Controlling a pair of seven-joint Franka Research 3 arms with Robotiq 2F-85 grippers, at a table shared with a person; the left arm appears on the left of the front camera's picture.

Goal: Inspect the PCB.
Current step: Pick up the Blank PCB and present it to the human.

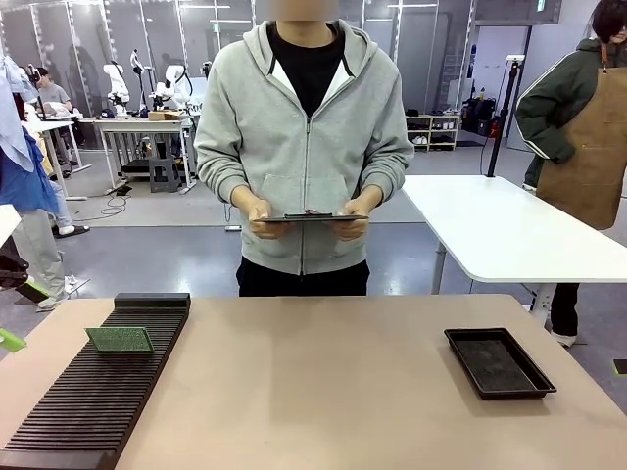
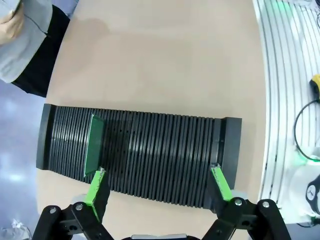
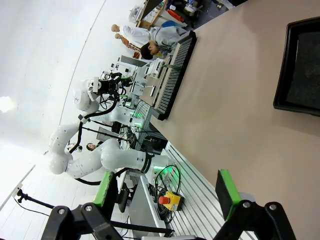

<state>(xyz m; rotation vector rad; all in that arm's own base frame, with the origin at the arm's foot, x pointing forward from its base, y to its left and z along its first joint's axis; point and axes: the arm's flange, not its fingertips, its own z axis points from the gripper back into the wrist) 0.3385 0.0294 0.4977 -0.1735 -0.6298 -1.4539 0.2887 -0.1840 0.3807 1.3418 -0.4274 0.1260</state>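
PCB (image 2: 94, 145) | slotted in rack (image 2: 165, 150) | near left pincer (image 2: 157, 171), jaws apart

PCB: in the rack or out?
In. The PCB stands on edge in a slot of the black rack, near its far end.

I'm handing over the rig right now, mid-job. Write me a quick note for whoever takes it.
Left gripper: jaws open, empty, above the slotted rack.
Right gripper: jaws open, empty, over the table near the black tray.
PCB: standing in a slot near the rack's far end, not gripped.
Person holds a dark tablet.
Done: nothing visible. Left: grasp the PCB, inspect it.
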